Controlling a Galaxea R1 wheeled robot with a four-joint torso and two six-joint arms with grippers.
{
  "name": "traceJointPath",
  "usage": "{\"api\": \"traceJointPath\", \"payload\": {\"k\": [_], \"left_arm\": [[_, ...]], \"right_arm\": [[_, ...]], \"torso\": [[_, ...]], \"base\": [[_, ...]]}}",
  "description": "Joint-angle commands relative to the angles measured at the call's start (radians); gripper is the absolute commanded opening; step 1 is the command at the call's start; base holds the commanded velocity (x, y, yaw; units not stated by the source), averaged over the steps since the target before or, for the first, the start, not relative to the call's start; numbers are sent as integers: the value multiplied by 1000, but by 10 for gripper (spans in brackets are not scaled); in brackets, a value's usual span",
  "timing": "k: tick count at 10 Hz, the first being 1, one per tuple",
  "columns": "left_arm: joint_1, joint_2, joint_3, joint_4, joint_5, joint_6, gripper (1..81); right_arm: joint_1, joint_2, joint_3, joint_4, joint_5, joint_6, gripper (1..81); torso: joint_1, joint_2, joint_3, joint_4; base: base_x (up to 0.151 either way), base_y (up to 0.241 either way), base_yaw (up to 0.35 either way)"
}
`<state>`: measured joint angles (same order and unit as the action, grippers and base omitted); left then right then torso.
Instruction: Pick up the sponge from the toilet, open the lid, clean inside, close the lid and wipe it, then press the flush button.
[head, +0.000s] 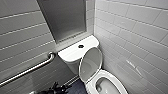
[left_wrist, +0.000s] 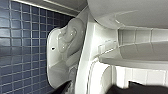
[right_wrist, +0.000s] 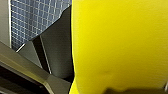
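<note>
**Lid up, sponge in my right end effector**

I hold the sponge (right_wrist: 117, 42) in my right end effector (right_wrist: 130, 91). The end effector is closed on it. The sponge is bright yellow and sits very close to my right wrist camera. Past its edge I see a grey slanted part and some small tiles (right_wrist: 37, 17).

The toilet (head: 72, 53) is white and shiny. It stands in a corner, with a white wall (head: 135, 32) beside it. The lid (head: 91, 63) is up. It stands on its edge in front of the tank (head: 67, 52), and its inner side faces the bowl (head: 107, 73). The bowl is open and I can look down into it. The flush button (head: 80, 46) is a small dark dot in the middle of the tank top.

A grey panel (head: 65, 17) hangs on the wall above the tank. A shiny grab bar (head: 30, 70) runs along the wall to the left of the toilet.

My left end effector (head: 58, 88) is a dark shape low down, left of the bowl and near the floor (head: 77, 87). I cannot tell if it is wide or narrow. My left wrist camera looks at the side of the toilet's foot, with the dark blue floor beside it.
</note>
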<state>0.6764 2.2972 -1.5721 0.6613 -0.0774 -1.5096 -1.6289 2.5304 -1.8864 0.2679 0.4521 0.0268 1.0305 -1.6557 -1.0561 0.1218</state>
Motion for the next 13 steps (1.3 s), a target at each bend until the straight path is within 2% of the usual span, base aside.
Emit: {"api": "traceJointPath", "payload": {"k": [1,3,5,9,10,12,13], "left_arm": [[-151,-5,-12,4,15,-46,811],[-203,36,-40,4,21,-89,811],[-247,71,-59,4,77,-124,811],[-278,139,-95,4,77,-139,811],[-277,160,-89,6,82,-141,811],[-261,196,-28,21,154,-133,811],[-246,205,13,23,163,-129,811]], "right_arm": [[-32,-49,97,-50,-70,-5,10],[-35,-68,144,-79,-62,-4,10],[-35,-57,135,-81,-62,-4,10],[-35,-52,129,-81,-62,-5,10],[-33,-48,121,-81,-62,-5,10],[-32,-42,118,-81,-62,-4,10],[-30,-40,115,-81,-62,-5,10]], "torso": [[0,0,0,0],[0,0,0,0],[0,0,0,0],[0,0,0,0],[0,0,0,0],[0,0,0,0],[0,0,0,0]], "base": [[0,0,0],[0,0,0],[0,0,0],[0,0,0],[0,0,0],[0,0,0],[0,0,0]]}}
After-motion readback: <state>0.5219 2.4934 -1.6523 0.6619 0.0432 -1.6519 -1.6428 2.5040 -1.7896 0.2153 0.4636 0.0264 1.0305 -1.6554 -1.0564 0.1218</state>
